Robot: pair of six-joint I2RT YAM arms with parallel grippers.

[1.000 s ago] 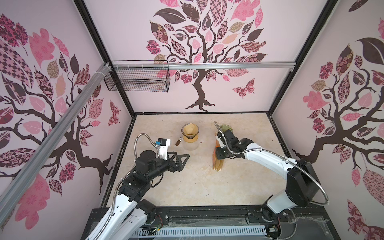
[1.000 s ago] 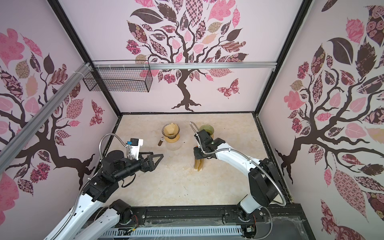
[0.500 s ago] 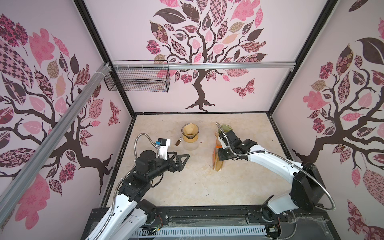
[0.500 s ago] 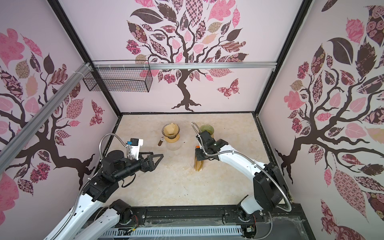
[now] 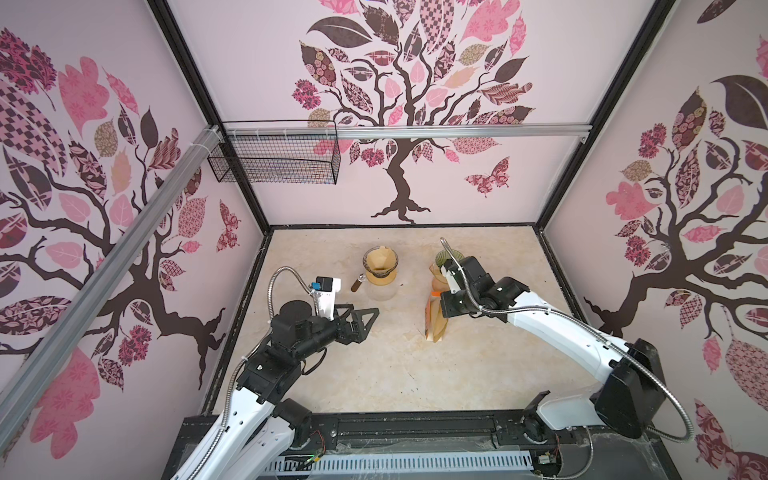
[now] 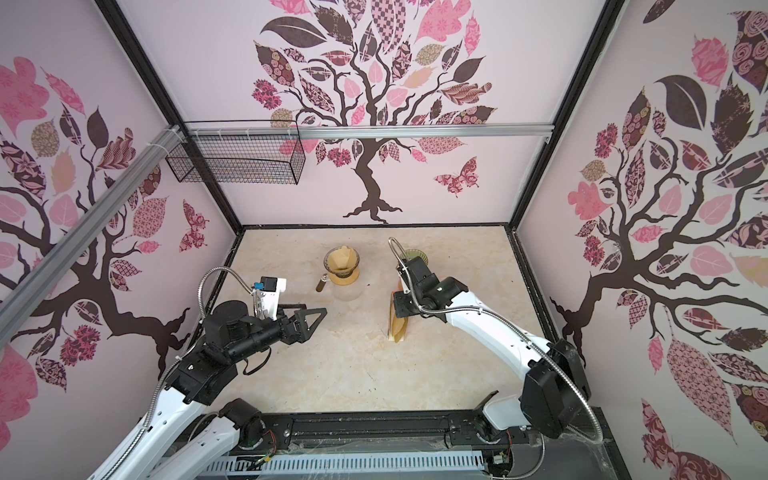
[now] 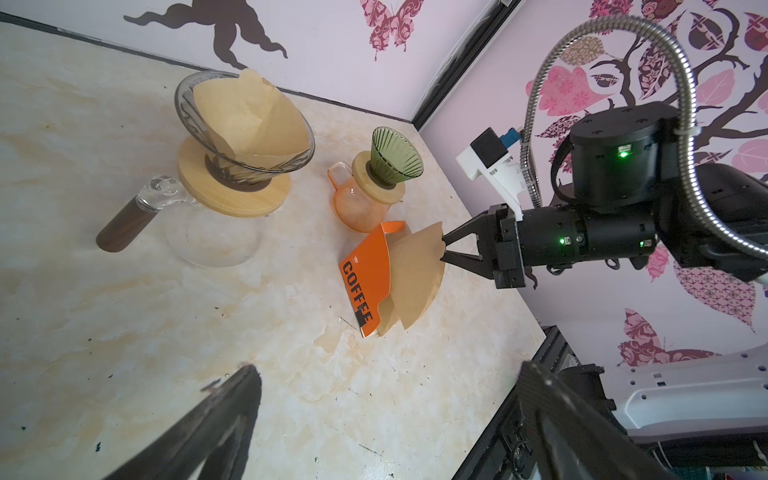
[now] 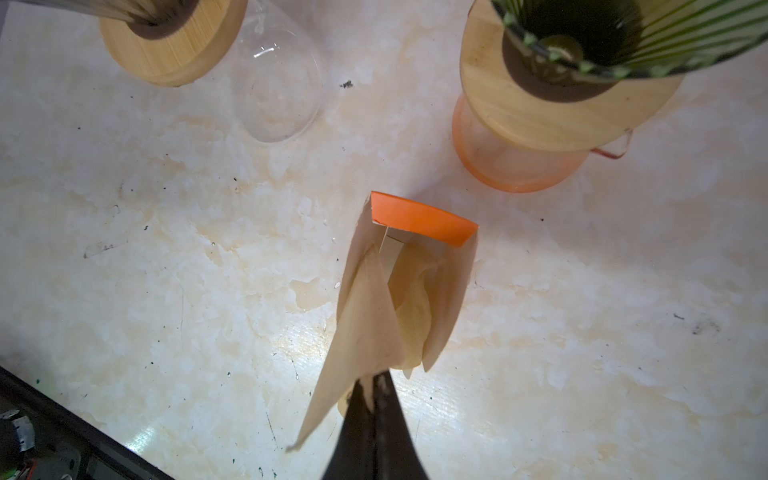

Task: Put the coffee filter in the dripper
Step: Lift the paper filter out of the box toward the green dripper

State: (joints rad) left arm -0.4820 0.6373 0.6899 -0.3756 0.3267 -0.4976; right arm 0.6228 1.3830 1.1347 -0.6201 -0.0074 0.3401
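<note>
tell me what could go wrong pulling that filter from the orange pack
The right pincer nips only a corner of the filter, so the paper may slip or tear. Nothing holds the orange pack, so it could tip or drag along. The green dripper perches on a small jug nearby; a swing might knock it.

at one o'clock on the table [image 5: 374,374], the green dripper [image 5: 440,258] sits mostly hidden behind the right arm [image 5: 478,286] in both top views. in the right wrist view its rim runs off the frame, and the right gripper [image 8: 371,384] shows only as a dark blur.
</note>
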